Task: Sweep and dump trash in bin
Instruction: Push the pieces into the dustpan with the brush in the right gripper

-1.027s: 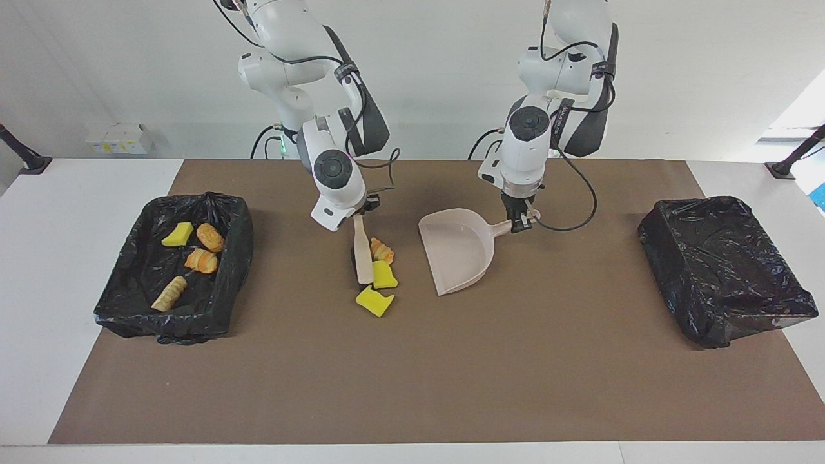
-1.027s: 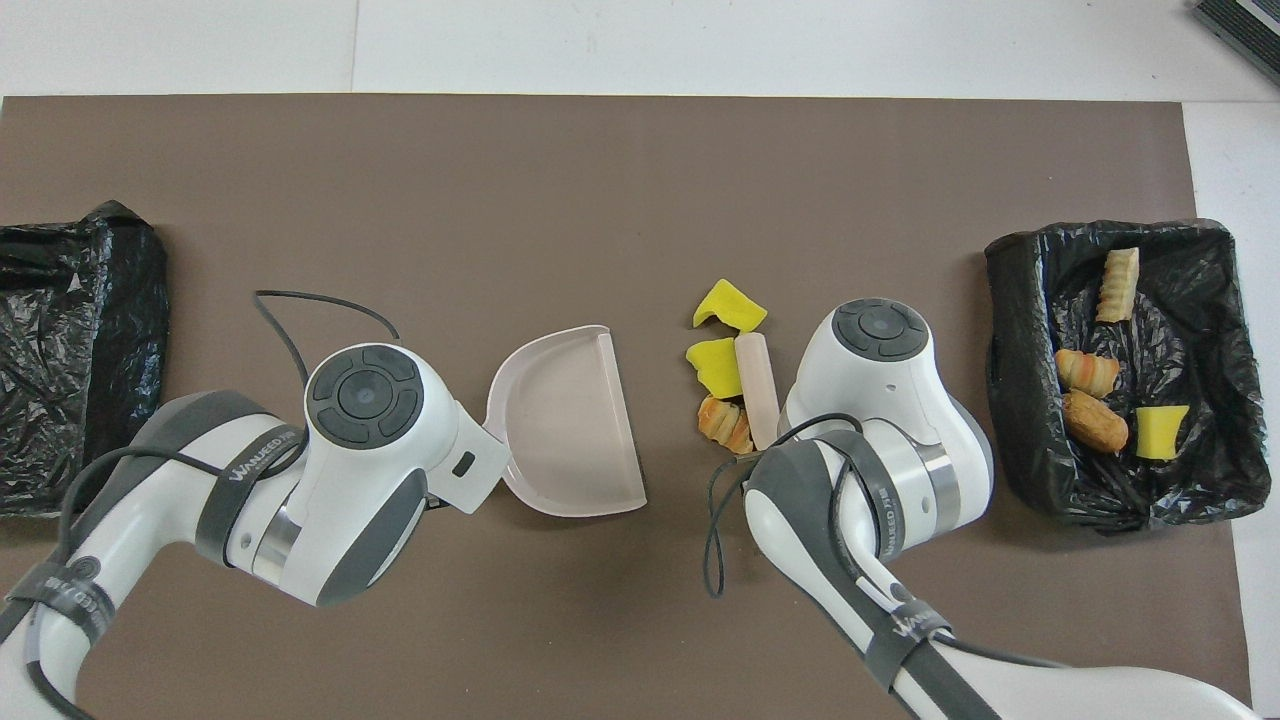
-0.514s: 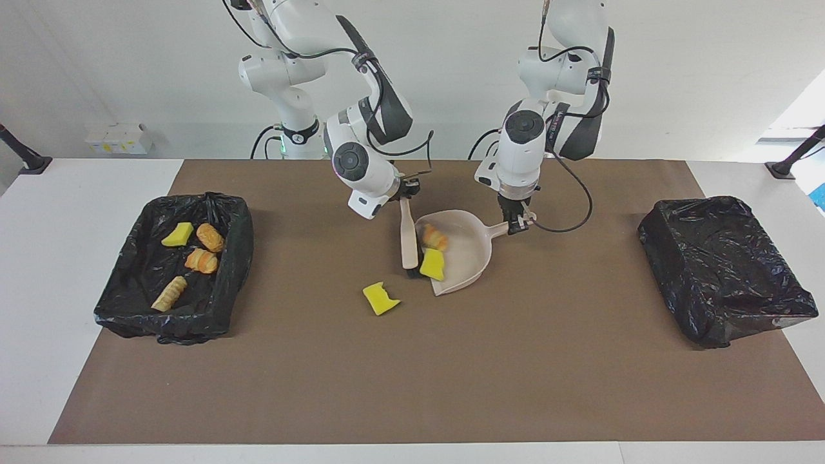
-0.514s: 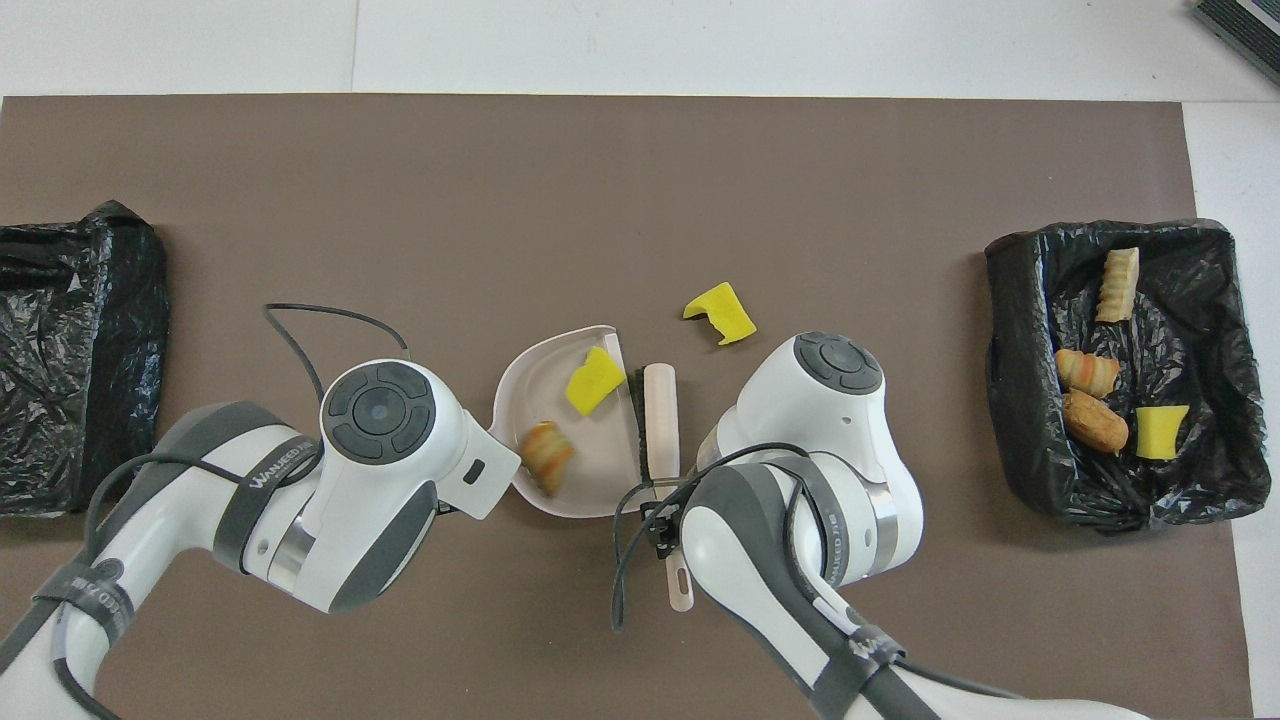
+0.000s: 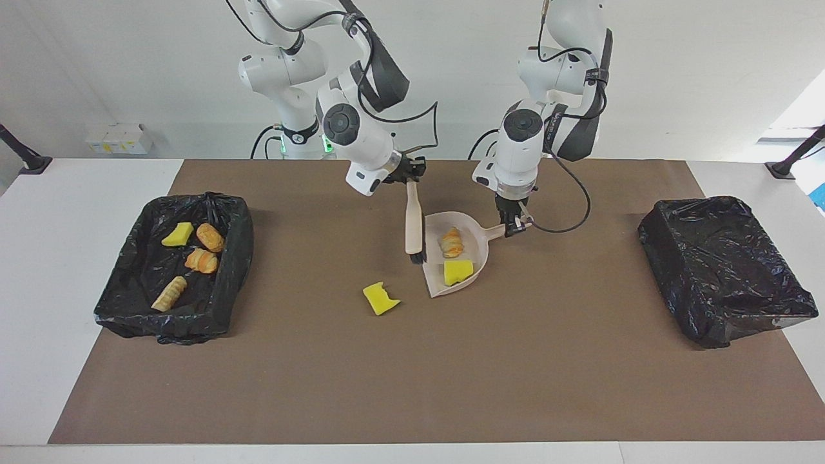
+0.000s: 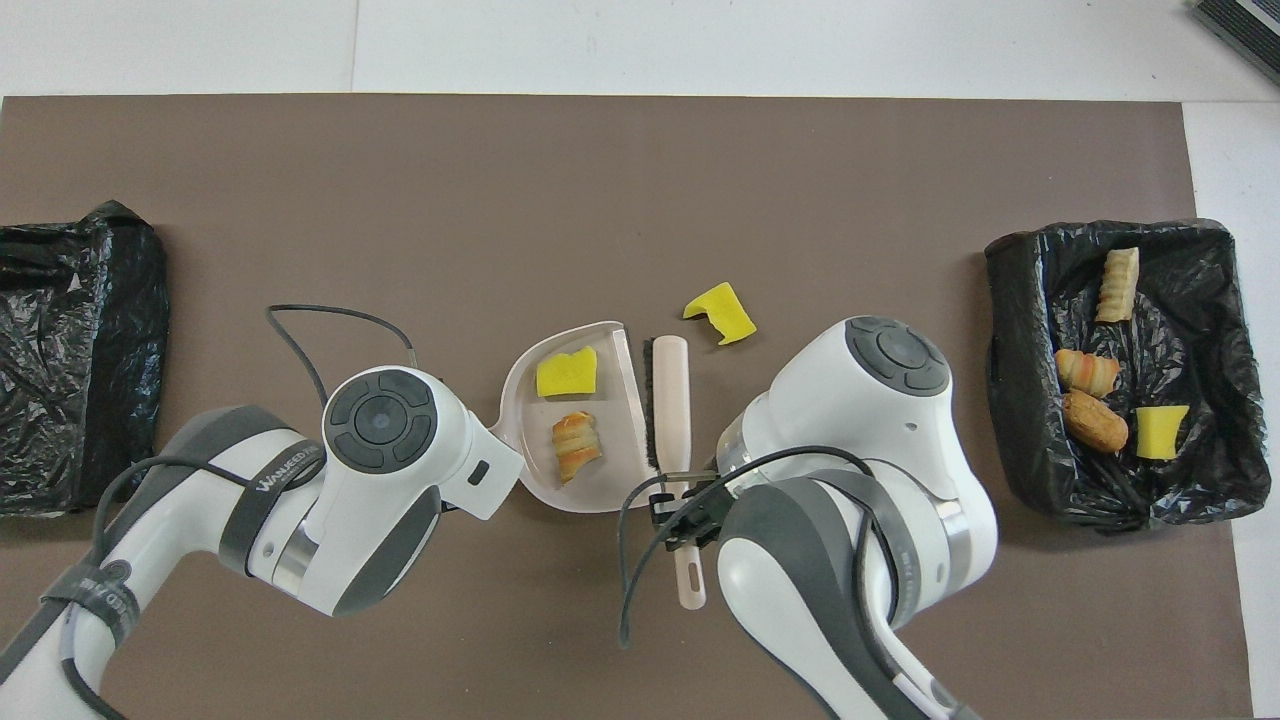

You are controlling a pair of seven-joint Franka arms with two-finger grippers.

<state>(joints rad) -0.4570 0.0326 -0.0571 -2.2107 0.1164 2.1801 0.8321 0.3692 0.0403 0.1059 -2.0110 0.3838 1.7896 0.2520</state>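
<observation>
While both jaws stay clamped, dustpan (image 5: 459, 258) holds a yellow sponge chunk (image 5: 457, 271) and seemingly a flaky pastry (image 5: 451, 242).

brush (image 5: 413, 227) crowding dustpan (image 5: 480, 256) mouth, loose sponge chunk (image 5: 380, 299) on otherwise open mat (image 5: 412, 380)

A brown mat (image 5: 412, 374) covers most of a white table (image 5: 64, 258), which shows bare at both ends. On the mat toward the left arm's end sits 1 box wrapped in crumpled black plastic (image 5: 722, 270), with nothing visible on top. 2 black posts stand at the table's corners nearest the robots, 1 at each end (image 5: 22, 154) (image 5: 796, 154). Small white boxes (image 5: 119, 138) with yellow marks sit by the wall at the right arm's end.
</observation>
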